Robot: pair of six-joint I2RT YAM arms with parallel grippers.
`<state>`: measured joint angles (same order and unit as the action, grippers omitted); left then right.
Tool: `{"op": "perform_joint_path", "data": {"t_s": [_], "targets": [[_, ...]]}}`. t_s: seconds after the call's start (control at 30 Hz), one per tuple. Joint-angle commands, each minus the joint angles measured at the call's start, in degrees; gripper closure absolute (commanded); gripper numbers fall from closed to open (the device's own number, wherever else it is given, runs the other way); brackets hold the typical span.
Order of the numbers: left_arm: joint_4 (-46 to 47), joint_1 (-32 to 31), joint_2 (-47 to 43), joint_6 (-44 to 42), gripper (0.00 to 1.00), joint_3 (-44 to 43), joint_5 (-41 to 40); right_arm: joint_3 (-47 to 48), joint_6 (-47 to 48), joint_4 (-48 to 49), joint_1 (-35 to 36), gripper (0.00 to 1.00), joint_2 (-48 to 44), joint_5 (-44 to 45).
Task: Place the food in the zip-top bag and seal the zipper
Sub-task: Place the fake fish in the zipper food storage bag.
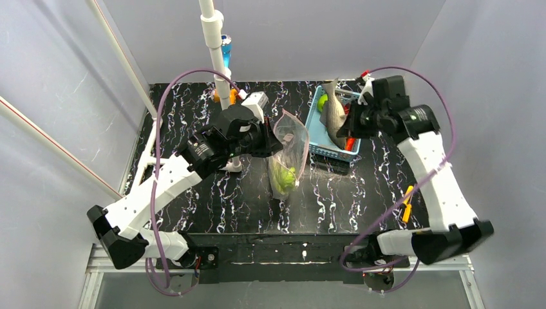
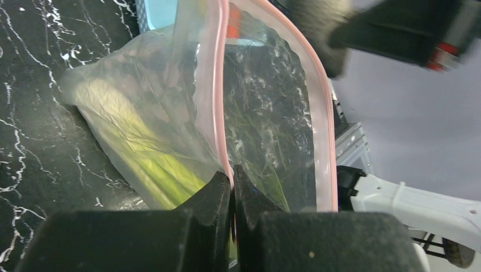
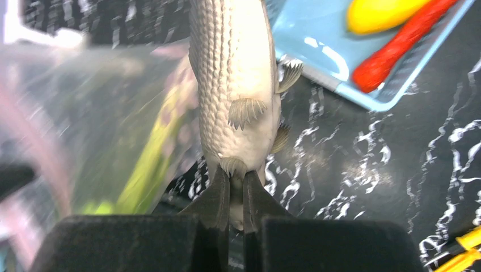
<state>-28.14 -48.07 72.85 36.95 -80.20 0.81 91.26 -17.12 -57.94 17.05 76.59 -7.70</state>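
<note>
Mid-loading, I have the left gripper (image 2: 232, 177) pinching the zipper (image 2: 218, 85) of the zip-top bag (image 1: 286, 151) open at table centre and the right gripper (image 3: 236, 182) clamped on the fish (image 3: 235, 85) over the basket (image 1: 320, 147) at the bag's two o'clock; next, I'd swing it into the mouth.

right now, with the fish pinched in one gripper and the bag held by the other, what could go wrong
1. The right gripper pinches the fish only near one end, so the long body could swing or slip out.
2. The left gripper holds the bag by one spot on its pink rim. The floppy mouth looks narrow, so the fish may catch on it.
</note>
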Motion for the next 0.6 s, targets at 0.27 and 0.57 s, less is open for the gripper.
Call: {"op": "perform_joint_path", "data": {"t_s": [0.27, 0.57], "targets": [[-1.27, 1.36, 3.7, -7.03, 1.0, -4.09, 6.43, 4.73, -1.56, -18.26, 1.14, 0.99, -18.23, -27.02], [-0.76, 1.44, 3.62, -8.01, 1.0, -4.95, 8.82, 7.84, 0.38, -30.34, 2.42, 0.99, -16.26, -30.24]]}}
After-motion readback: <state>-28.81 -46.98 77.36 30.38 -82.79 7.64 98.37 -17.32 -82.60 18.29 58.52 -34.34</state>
